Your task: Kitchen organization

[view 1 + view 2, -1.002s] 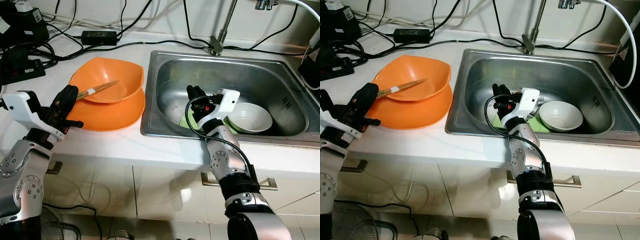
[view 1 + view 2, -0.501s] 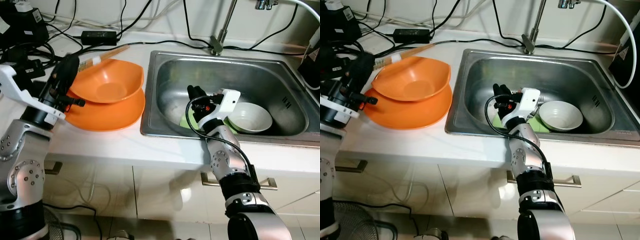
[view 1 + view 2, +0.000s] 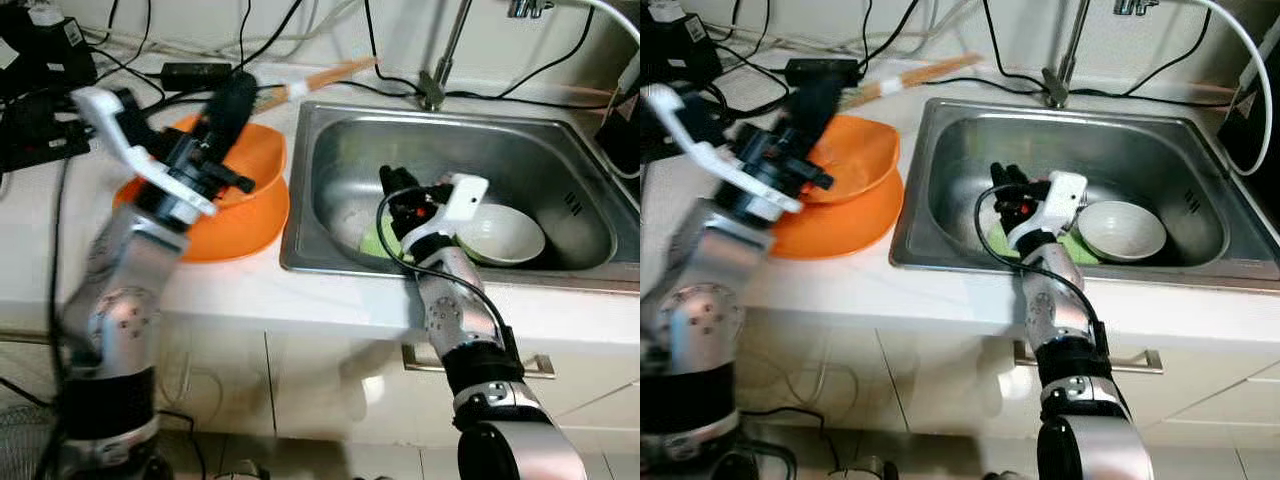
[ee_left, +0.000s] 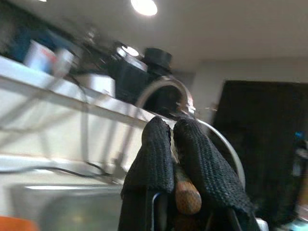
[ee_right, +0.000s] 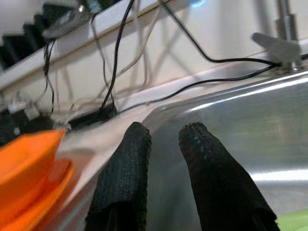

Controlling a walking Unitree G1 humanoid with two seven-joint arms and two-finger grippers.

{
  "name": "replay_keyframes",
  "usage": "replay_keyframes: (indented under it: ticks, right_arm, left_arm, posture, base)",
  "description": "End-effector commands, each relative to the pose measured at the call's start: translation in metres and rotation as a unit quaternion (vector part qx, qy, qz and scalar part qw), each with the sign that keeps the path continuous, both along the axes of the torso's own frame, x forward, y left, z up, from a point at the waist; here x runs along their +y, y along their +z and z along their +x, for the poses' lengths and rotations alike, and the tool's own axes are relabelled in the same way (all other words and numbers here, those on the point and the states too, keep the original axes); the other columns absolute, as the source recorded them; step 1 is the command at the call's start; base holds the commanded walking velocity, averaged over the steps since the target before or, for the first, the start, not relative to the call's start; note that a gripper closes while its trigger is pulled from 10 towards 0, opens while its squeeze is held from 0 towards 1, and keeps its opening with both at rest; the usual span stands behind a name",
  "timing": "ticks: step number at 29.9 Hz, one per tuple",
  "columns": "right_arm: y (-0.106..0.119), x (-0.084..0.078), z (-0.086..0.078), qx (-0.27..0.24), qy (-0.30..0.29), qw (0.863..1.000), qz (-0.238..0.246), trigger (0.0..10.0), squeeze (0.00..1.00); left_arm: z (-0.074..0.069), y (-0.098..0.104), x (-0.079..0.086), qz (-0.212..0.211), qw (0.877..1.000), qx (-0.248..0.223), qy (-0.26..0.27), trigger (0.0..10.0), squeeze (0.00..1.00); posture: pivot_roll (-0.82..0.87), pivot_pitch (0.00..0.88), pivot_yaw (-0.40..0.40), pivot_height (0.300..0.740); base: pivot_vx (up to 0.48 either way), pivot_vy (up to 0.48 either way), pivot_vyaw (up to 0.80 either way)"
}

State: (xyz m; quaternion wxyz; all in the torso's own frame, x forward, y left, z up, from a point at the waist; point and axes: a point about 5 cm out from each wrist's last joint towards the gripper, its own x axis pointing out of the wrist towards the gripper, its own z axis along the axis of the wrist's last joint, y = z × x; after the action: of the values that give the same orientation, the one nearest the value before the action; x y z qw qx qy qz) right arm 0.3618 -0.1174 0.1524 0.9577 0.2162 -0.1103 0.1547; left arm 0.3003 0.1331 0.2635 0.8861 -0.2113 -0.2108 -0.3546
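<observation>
Head views, change: pair of wooden chopsticks (image 3: 318, 79) no longer resting in the upper orange plastic bowl (image 3: 250, 165) as a second ago; now lifted clear, tips reaching toward the back left corner of the stainless steel sink (image 3: 345, 255).
Head views, left gripper (image 3: 235, 100): raised from the counter edge left of the sink to above the bowl; fingers clamped on the thick end of the chopsticks.
Head views, meaning: pickup apparently done; carry under way, seemingly toward the sink or the counter behind it, destination not certain.
Head views, right gripper (image 3: 398, 190): unchanged, low inside the sink near its front left, beside a white ceramic bowl (image 3: 500, 235) and over a pale green flat piece (image 3: 373, 243).
Head views, edges: lower orange bowl (image 3: 225, 225) stacked under the upper one, just left of the sink rim; black cables (image 3: 200, 85) and a black power adapter (image 3: 195, 73) along the counter behind the sink's left side; chrome tap (image 3: 440, 70) at the sink's back rim.
Head views, open room: bare steel across the sink's back half; the tap stem and cables likely the nearest snags for the long sticks.

Left wrist view, grip: two black fingers (image 4: 156, 154) pressed together on a brown stick end; curved tap spout above the sink beyond them.

Right wrist view, fingers: black fingers (image 5: 127, 178) parted, holding nothing, aimed at the sink's back left corner; orange bowls past the sink's left rim; green piece at the sink floor.
</observation>
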Motion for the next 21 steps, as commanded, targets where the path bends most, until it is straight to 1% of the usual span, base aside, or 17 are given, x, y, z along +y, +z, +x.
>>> replay_keyframes:
  ticks: [1, 3, 4, 5, 6, 10, 11, 14, 15, 17, 21]
  right_arm:
    - [0.017, -0.004, 0.004, -0.022, -0.007, 0.999, 0.024, 10.0, 1.00]
    - [0.022, -0.008, 0.006, -0.025, -0.009, 0.999, 0.046, 10.0, 1.00]
    - [0.022, -0.008, 0.006, -0.025, -0.009, 0.999, 0.046, 10.0, 1.00]
    - [0.026, -0.012, 0.006, -0.027, -0.011, 0.997, 0.076, 10.0, 1.00]
    - [0.027, -0.014, 0.006, -0.027, -0.013, 0.996, 0.089, 10.0, 1.00]
    - [0.031, -0.020, 0.007, -0.026, -0.019, 0.990, 0.135, 10.0, 1.00]
    - [0.033, -0.023, 0.008, -0.023, -0.020, 0.988, 0.154, 10.0, 1.00]
    - [0.033, -0.023, 0.008, -0.021, -0.012, 0.987, 0.161, 10.0, 0.99]
    - [0.031, -0.021, 0.008, -0.013, -0.002, 0.985, 0.170, 10.0, 0.00]
    - [0.031, -0.020, 0.008, -0.010, 0.001, 0.985, 0.174, 10.0, 0.00]
    - [0.031, -0.020, 0.008, 0.004, 0.023, 0.967, 0.253, 10.0, 0.00]
  left_arm:
    - [0.003, 0.000, -0.010, 0.006, 1.000, 0.002, -0.019, 10.0, 0.00]
    - [0.005, -0.004, -0.018, 0.000, 1.000, 0.011, -0.029, 10.0, 0.00]
    - [0.005, -0.004, -0.018, 0.000, 1.000, 0.011, -0.029, 10.0, 0.00]
    - [0.007, -0.008, -0.022, -0.004, 0.999, 0.021, -0.035, 10.0, 0.00]
    - [0.008, -0.010, -0.024, -0.004, 0.999, 0.024, -0.036, 10.0, 0.00]
    - [0.009, -0.014, -0.023, -0.009, 0.999, 0.031, -0.035, 10.0, 0.00]
    - [0.010, -0.014, -0.022, -0.014, 0.999, 0.032, -0.031, 10.0, 0.00]
    - [0.011, -0.012, -0.021, -0.019, 0.999, 0.030, -0.026, 10.0, 0.00]
    - [0.012, -0.012, -0.020, -0.024, 0.999, 0.029, -0.019, 10.0, 0.00]
    - [0.012, -0.011, -0.019, -0.025, 0.999, 0.029, -0.018, 10.0, 0.00]
    - [0.013, -0.015, -0.017, -0.026, 0.999, 0.036, -0.009, 10.0, 0.00]
  posture:
    - [0.12, 0.040, -0.007, 0.740]
    - [0.12, 0.040, -0.005, 0.740]
    - [0.12, 0.040, -0.005, 0.740]
    - [0.11, 0.041, 0.000, 0.740]
    - [0.11, 0.041, 0.000, 0.740]
    - [0.11, 0.043, 0.002, 0.740]
    - [0.10, 0.044, 0.002, 0.740]
    - [0.11, 0.044, 0.002, 0.740]
    - [0.11, 0.042, 0.001, 0.740]
    - [0.11, 0.042, 0.000, 0.740]
    - [0.11, 0.044, 0.000, 0.740]
  base:
    - [0.000, 0.000, 0.00]
    - [0.000, 0.000, 0.00]
    - [0.000, 0.000, 0.00]
    - [0.000, 0.000, 0.00]
    - [0.000, 0.000, 0.00]
    - [0.000, 0.000, 0.00]
    - [0.000, 0.000, 0.00]
    - [0.000, 0.000, 0.00]
    - [0.000, 0.000, 0.00]
    - [0.000, 0.000, 0.00]
    - [0.000, 0.000, 0.00]
